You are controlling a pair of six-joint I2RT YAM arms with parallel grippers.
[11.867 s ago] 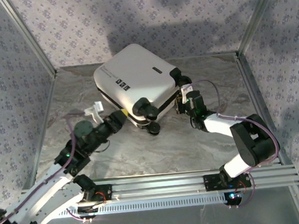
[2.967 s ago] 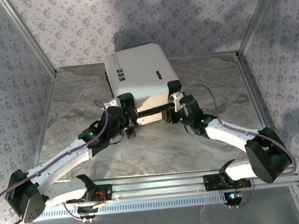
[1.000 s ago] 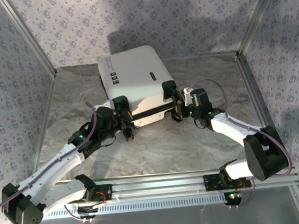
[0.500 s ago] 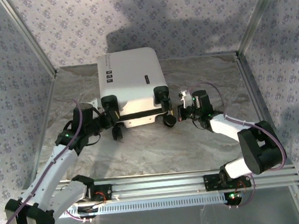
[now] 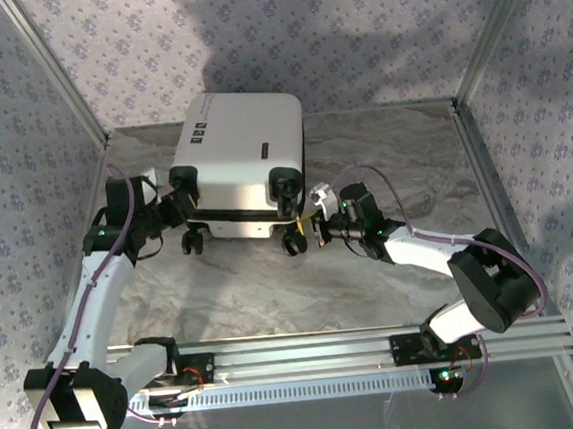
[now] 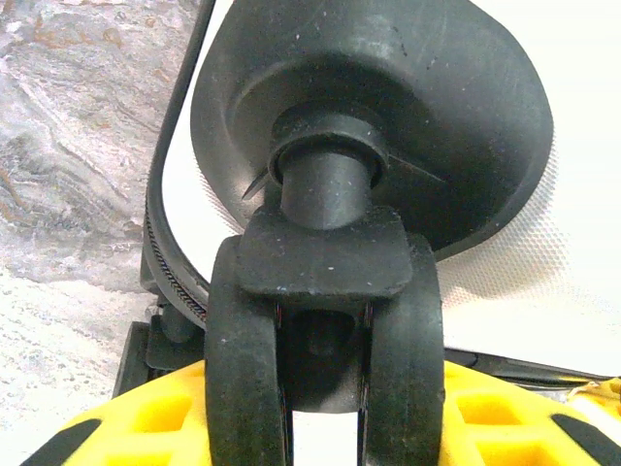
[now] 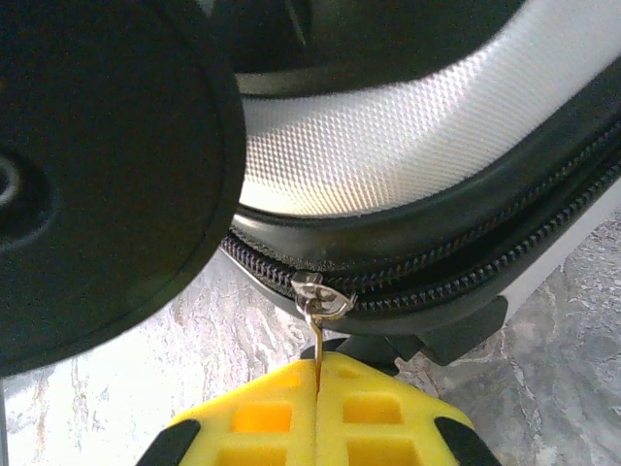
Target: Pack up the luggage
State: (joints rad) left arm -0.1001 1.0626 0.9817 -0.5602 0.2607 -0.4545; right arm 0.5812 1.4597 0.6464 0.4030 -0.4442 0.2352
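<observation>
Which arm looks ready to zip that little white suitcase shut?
Right. The right gripper is shut on the small metal zipper pull of the white hard-shell suitcase. The left gripper clasps a black wheel.

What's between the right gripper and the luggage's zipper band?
Right wrist view: only the thin metal zipper pull. The right gripper pinches its lower end; its top hooks into the zipper band of the luggage.

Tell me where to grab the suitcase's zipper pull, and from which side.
Pinch the thin metal pull tab across its flat faces, approaching from outside the zipper band, in line with the tab. It sticks straight out from the slider, so a flat pinch seats squarely; the right pincer is shut on it this way.
</observation>
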